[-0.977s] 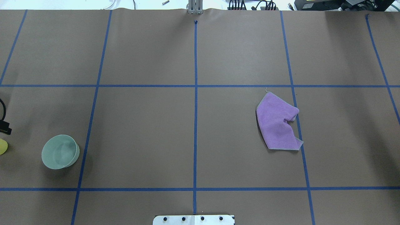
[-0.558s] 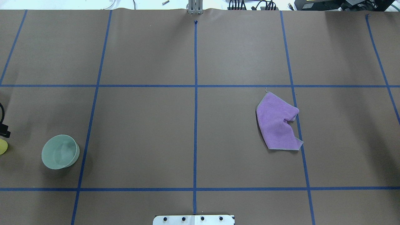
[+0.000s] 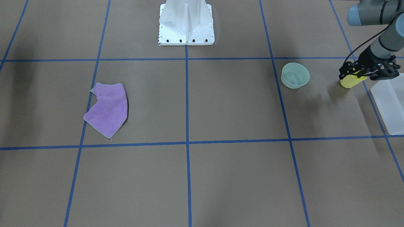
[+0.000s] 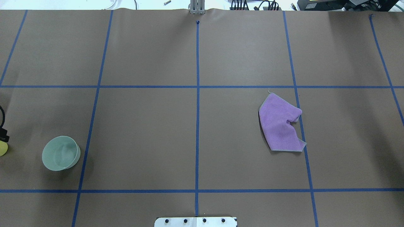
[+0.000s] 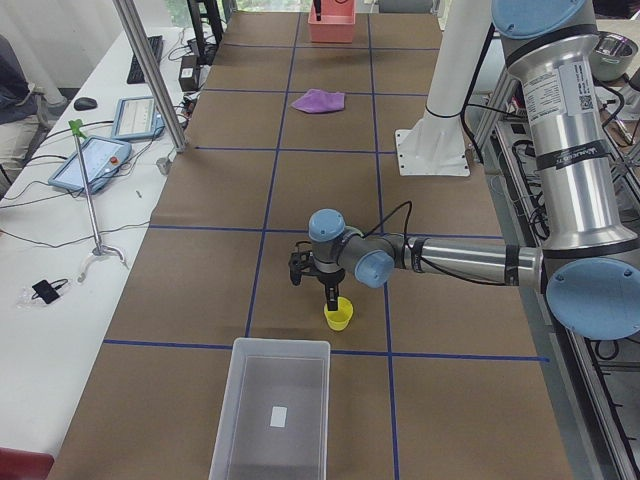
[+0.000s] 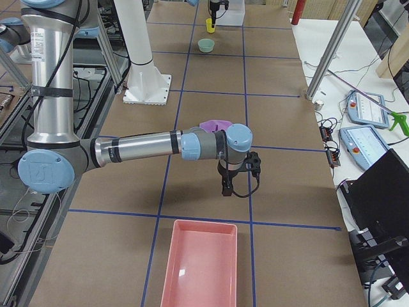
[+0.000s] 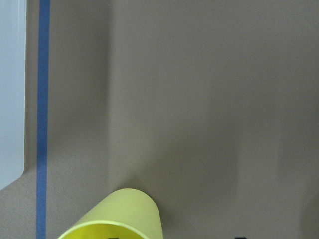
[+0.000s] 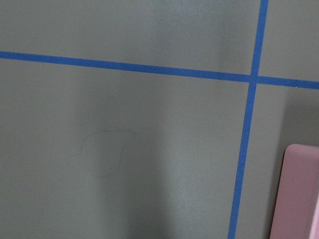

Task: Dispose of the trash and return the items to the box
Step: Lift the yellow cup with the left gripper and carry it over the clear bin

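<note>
The yellow cup (image 3: 348, 82) stands on the table at my left gripper (image 3: 356, 75), which is still open and closing on its rim. The frosted-white box (image 3: 389, 102) lies close beside them. In the exterior left view the cup (image 5: 339, 316) is a short way from the box (image 5: 270, 410). In the overhead view only the cup's edge (image 4: 2, 148) shows. The mint-green bowl (image 4: 60, 153) stands upright and empty on the table, apart from the cup. My right gripper (image 6: 226, 189) hovers over bare table near a pink bin; it is open.
A purple cloth (image 4: 281, 123) lies crumpled on the robot's right half of the table. A pink bin (image 6: 198, 265) sits at the table's right end. The white robot base (image 3: 186, 23) stands at the table's middle edge. Blue tape lines cross the brown table cover.
In the overhead view the left gripper has shifted slightly. The bowl and the cloth have not moved.
</note>
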`<action>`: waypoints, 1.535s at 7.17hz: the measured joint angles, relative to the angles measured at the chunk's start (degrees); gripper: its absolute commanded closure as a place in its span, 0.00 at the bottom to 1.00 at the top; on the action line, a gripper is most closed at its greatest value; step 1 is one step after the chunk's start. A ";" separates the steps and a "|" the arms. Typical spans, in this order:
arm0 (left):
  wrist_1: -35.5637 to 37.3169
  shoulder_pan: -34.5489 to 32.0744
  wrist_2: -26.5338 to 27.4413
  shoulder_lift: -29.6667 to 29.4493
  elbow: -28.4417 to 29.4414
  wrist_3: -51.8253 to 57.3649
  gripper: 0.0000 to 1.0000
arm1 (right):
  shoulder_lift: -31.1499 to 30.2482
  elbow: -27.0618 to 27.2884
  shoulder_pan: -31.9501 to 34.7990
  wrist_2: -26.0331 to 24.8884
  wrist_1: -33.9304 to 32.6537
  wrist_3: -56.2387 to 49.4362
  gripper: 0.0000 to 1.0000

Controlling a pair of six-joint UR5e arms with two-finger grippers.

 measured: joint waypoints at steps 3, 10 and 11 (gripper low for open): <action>0.09 0.19 -0.07 0.00 0.39 -0.44 1.00 | 0.46 -0.80 -0.38 0.00 0.00 0.00 0.00; 14.80 -7.87 -8.59 -1.43 -7.13 9.63 1.00 | 4.16 -3.00 -1.41 0.00 0.05 0.19 0.00; 25.02 -13.52 -7.78 -5.86 -7.14 20.84 1.00 | 4.37 -2.99 -1.42 0.00 0.06 0.35 0.00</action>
